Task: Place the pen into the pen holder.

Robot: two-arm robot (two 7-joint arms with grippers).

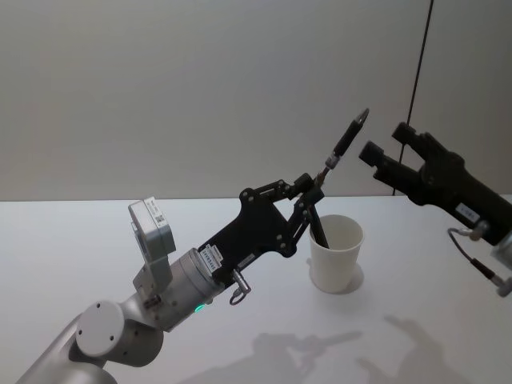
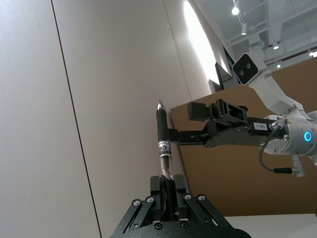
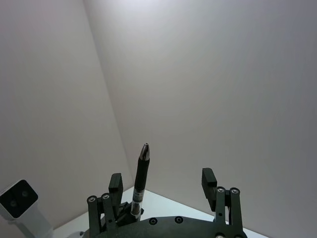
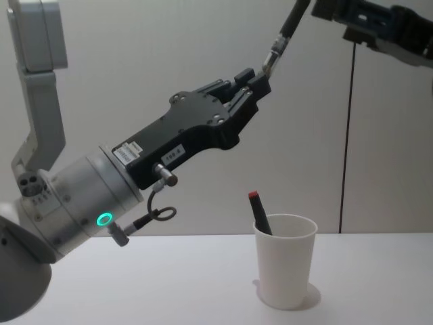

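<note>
Here the left hand (image 1: 314,186) pinches the pen (image 1: 346,142) above a white table (image 1: 96,240); the right hand (image 1: 384,156) is spread

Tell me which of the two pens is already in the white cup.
The red-capped pen leans inside the pen holder. The other, the black pen, is held up in the air by the left gripper.
</note>
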